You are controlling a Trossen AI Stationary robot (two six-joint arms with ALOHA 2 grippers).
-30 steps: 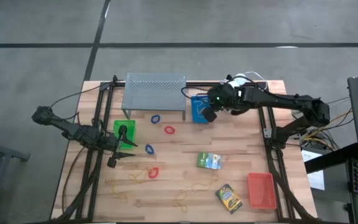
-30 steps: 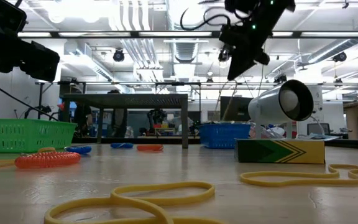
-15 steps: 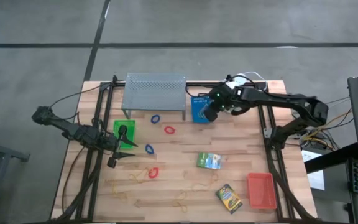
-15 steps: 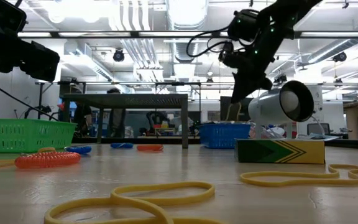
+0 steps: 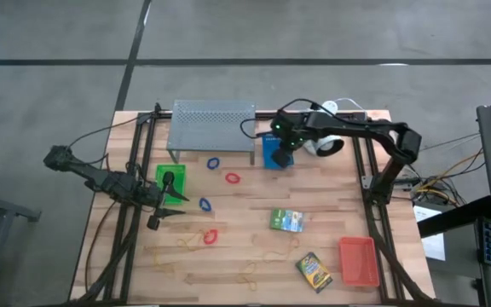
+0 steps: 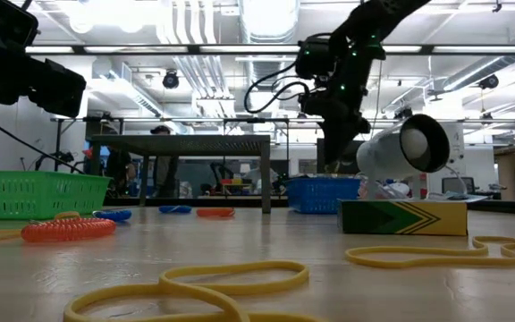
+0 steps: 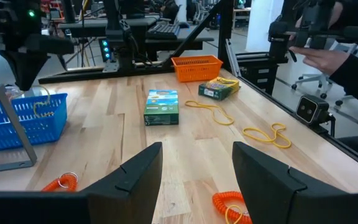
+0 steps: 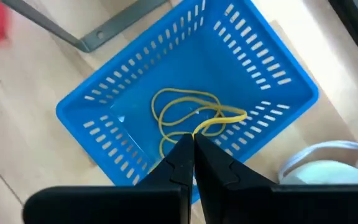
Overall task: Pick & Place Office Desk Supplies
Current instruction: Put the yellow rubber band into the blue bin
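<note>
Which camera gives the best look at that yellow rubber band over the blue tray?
The right wrist view: the band hangs from the shut right pincer over the blue tray. The left wrist view shows it small at the tray's rim. The high and low views hardly show it.

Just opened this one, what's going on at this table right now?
The right gripper hangs over the blue tray at the back of the table, fingers shut on a tan rubber band that dangles into the tray. The left gripper waits open next to the green tray. Red and blue loops, more rubber bands, two card boxes and the red-orange tray are spread over the table.
</note>
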